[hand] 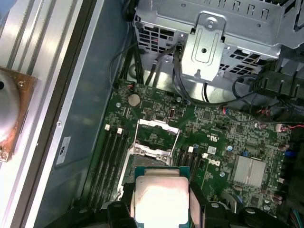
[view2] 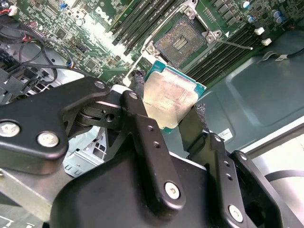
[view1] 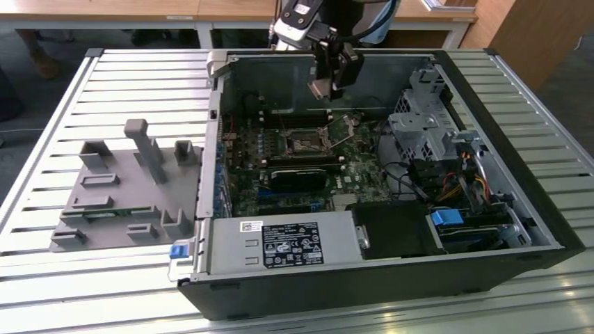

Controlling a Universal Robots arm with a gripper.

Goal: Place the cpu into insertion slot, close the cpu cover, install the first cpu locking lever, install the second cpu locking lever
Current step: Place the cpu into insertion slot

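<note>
My gripper hangs inside the open computer case, above the far part of the green motherboard. It is shut on the cpu, a square chip with a silver top and green edge, held by two opposite sides between the black fingers. In the first wrist view the cpu sits in my gripper just short of the insertion slot. The insertion slot is a dark open square with a silver rim. The cpu cover stands swung up behind it. A thin locking lever sticks out beside the socket.
Long black memory slots flank the socket. A metal drive cage with cables fills the case on the exterior view's right, and a power supply sits at the near side. A grey fixture lies on the slatted table.
</note>
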